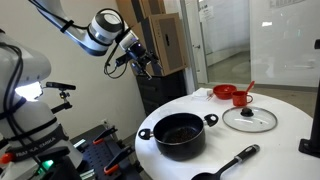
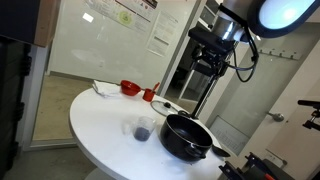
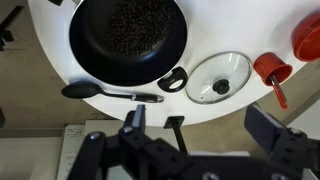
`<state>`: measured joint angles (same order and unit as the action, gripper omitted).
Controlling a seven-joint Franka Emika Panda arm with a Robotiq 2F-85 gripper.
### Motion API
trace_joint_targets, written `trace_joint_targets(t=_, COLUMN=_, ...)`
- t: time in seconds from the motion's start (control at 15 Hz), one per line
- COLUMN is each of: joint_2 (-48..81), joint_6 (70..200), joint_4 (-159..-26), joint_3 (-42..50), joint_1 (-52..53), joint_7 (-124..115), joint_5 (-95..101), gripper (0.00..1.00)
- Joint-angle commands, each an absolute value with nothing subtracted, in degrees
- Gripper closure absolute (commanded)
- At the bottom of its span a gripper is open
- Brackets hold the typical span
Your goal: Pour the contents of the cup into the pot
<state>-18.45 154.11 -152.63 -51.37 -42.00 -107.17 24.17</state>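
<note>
In an exterior view the arm reaches in from the upper left and the tool (image 1: pixel 147 67) hangs in the air beside a dark cabinet, high over the round white surface (image 1: pixel 285 140); nothing shows between its fingers; the pot (image 1: pixel 180 135) stands on the near part of the surface, upright and uncovered; the glass lid (image 1: pixel 250 119) lies flat to one side of it, apart from it; behind the lid stands the red cup (image 1: pixel 240 98), with a red bowl (image 1: pixel 224 91) just beside it; a black ladle (image 1: pixel 226 165) lies at the near edge, close to the pot. In an exterior view from the opposite side the tool (image 2: pixel 209 72) hangs high above the far rim of the surface (image 2: pixel 100 120); the pot (image 2: pixel 187 137) sits at the near edge, with the lid (image 2: pixel 156 105) beside it and the cup (image 2: pixel 148 95) and bowl (image 2: pixel 130 87) farther back; whether the tool is spread or clenched is too small to tell here. In the wrist view the tool (image 3: pixel 200 125) enters from the bottom edge, its dark fingers (image 3: pixel 133 120) spread wide and released, grasping nothing; the pot (image 3: pixel 127 40) lies ahead at the upper left, with dark speckled grains on its bottom; the ladle (image 3: pixel 110 93) lies just below it on the surface (image 3: pixel 245 25); the lid (image 3: pixel 218 78) rests to the right of the pot's loop handle; the cup (image 3: pixel 268 68) stands beyond the lid; the bowl (image 3: pixel 308 38) is cut by the right edge.
</note>
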Motion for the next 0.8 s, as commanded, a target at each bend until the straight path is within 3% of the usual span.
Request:
trace_joint_targets(t=0.0, joint_2=-18.27, joint_6=154.11, joint_4=-152.79, joint_3=-49.28, joint_1=-39.99, joint_7=-104.66, joint_5=23.25, gripper=0.0)
trace_joint_targets(t=0.73, joint_2=-17.58, joint_6=154.11, joint_4=-152.86, joint_3=-45.52, joint_1=-36.81, joint_7=-101.51, joint_5=22.53, gripper=0.0)
